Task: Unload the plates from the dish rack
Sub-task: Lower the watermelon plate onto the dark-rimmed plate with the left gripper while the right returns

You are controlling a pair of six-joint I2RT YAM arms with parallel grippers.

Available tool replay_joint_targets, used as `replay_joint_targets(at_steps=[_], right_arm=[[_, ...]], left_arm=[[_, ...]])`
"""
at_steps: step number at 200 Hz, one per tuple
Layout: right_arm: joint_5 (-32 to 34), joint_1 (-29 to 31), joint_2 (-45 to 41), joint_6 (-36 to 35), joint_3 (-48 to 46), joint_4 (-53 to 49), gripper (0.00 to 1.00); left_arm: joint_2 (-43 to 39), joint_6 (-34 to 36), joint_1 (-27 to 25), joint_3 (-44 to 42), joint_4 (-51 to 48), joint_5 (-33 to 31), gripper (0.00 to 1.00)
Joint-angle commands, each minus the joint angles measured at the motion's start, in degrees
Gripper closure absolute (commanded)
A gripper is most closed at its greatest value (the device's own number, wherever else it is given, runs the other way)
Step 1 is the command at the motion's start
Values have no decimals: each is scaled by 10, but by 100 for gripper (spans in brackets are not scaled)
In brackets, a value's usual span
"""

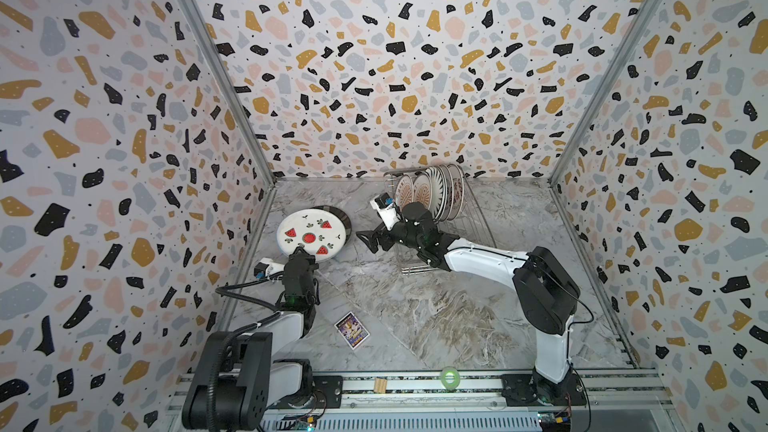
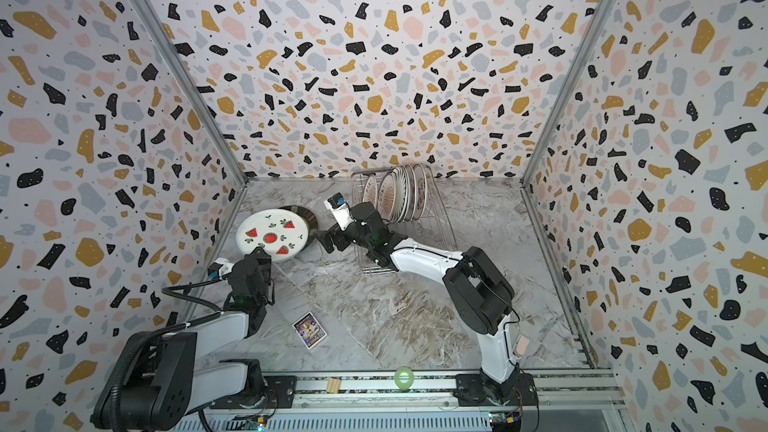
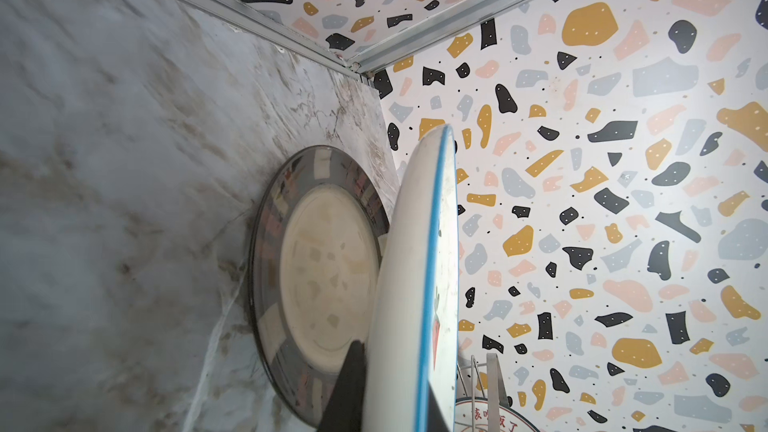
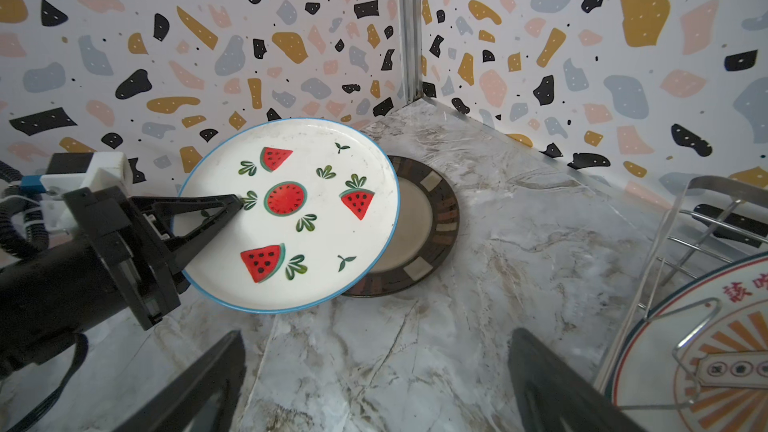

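Your left gripper [image 4: 239,201] is clamped on the rim of the round white plate with red watermelons [image 4: 291,214], holding it tilted over the dark-rimmed beige round plate [image 4: 432,222], which lies flat on the grey marble tabletop [image 1: 415,305] near the left wall. Your right gripper [image 1: 368,241] hangs spread wide and empty beside the rectangular silver wire dish rack [image 1: 473,230], where several patterned white plates [image 1: 436,193] stand upright.
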Motion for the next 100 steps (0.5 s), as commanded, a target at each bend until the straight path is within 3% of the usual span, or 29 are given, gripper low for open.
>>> replay_joint_targets(at_steps=[1,35,100], right_arm=[[-3,1,4,-19,29,-11,1],[4,0,8,-45,31,-5,1],[2,-2,29,-54,45,-4,1]], left_arm=[[25,-1,4,36,106,-7,100],[79,5,6,70,102,-26,100],[169,-7,16,106,134,-3,100]])
